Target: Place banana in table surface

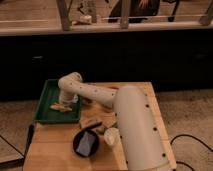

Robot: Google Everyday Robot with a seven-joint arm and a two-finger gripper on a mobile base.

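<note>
The banana [60,107] is a small pale-yellow fruit lying inside the green tray [44,111] at the left of the table surface [52,147]. My gripper [65,101] hangs at the end of the white arm, reaching from the lower right across the table. It is low over the tray, right above the banana and touching or nearly touching it. Part of the banana is hidden under the gripper.
A black round dish [86,142] with a bluish packet stands at the table's front middle. A white cup-like item [111,136] and some brownish and yellow-green pieces [93,123] lie beside the arm. A dark counter wall runs behind the table.
</note>
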